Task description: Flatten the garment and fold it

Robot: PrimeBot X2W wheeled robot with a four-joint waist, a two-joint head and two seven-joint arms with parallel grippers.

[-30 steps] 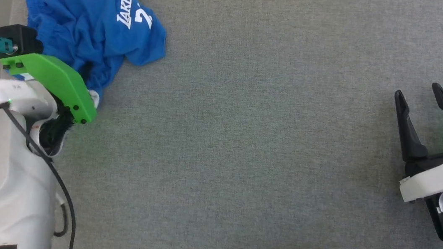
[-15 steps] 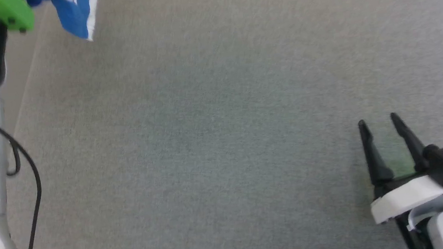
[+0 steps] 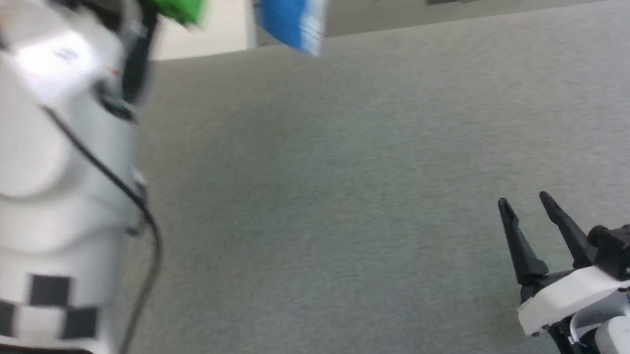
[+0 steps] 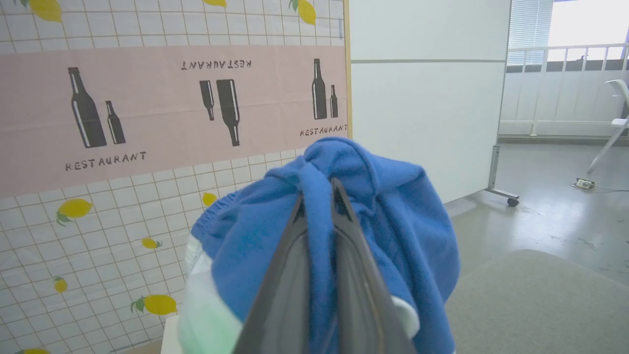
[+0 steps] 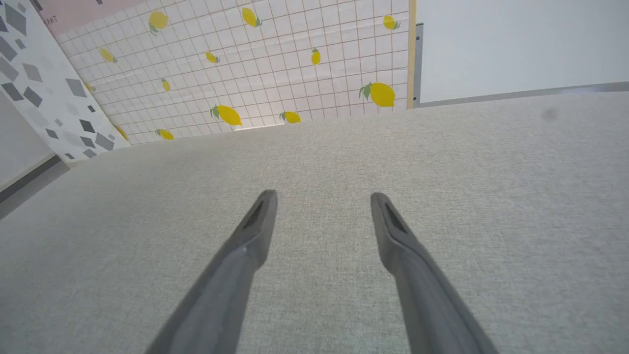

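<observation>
Left pincer [image 4: 318, 192]: closed tight on a bunched fold of the garment [image 4: 403, 216], which is draped over both fingers at the centre of the left wrist view. In the head view, blue cloth with a white stripe is seen blurred at the top centre, past the far edge of the grey counter [image 3: 353, 196]. Right pincer [image 3: 523, 200]: spread wide, nothing held, positioned at the lower right of the head view over bare counter.

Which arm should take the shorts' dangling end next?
Probably right. The right hand is open and empty over the grey surface, while the left hand is shut on the bunched shorts, holding them aloft.
</observation>
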